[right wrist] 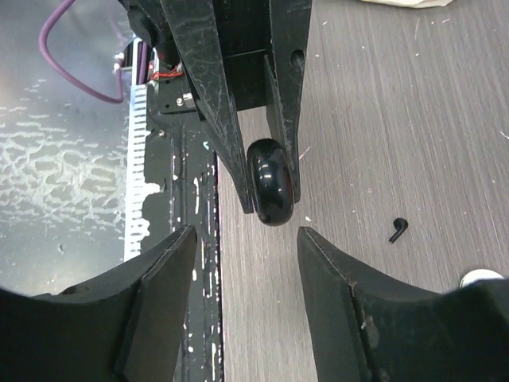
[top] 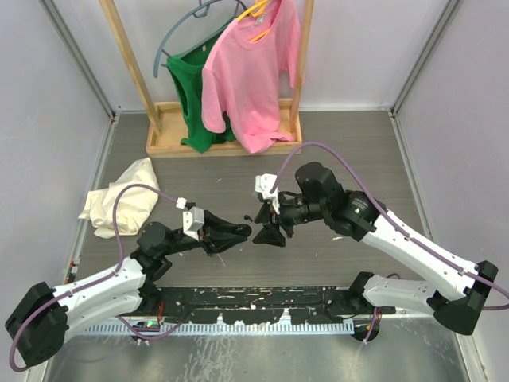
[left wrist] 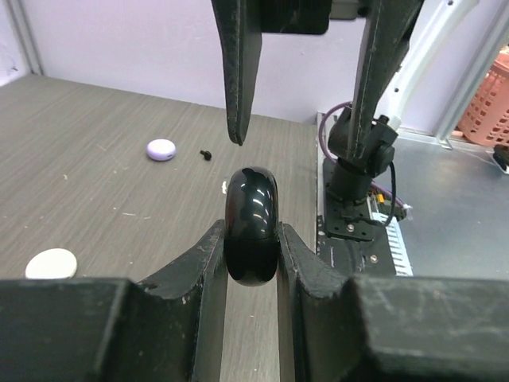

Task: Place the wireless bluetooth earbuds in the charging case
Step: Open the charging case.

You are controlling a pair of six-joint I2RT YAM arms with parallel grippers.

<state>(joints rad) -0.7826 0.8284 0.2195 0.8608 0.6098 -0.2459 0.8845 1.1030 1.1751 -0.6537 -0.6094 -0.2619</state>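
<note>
Gray wood-grain table (top: 350, 151), clothes rack (top: 231, 76) at the back. Left gripper (left wrist: 251, 239) is clenched on the glossy black charging case (left wrist: 251, 199). Right gripper (right wrist: 246, 259) is spread wide, facing the case with its fingertips just short of it. A black earbud (right wrist: 398, 229) lies loose on the table, apart from both grippers and near a lilac puck (left wrist: 161, 149).

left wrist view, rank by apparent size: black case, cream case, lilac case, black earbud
1. black case, nearest the camera, so inflated
2. cream case
3. lilac case, farther off, may match the cream one
4. black earbud
</note>
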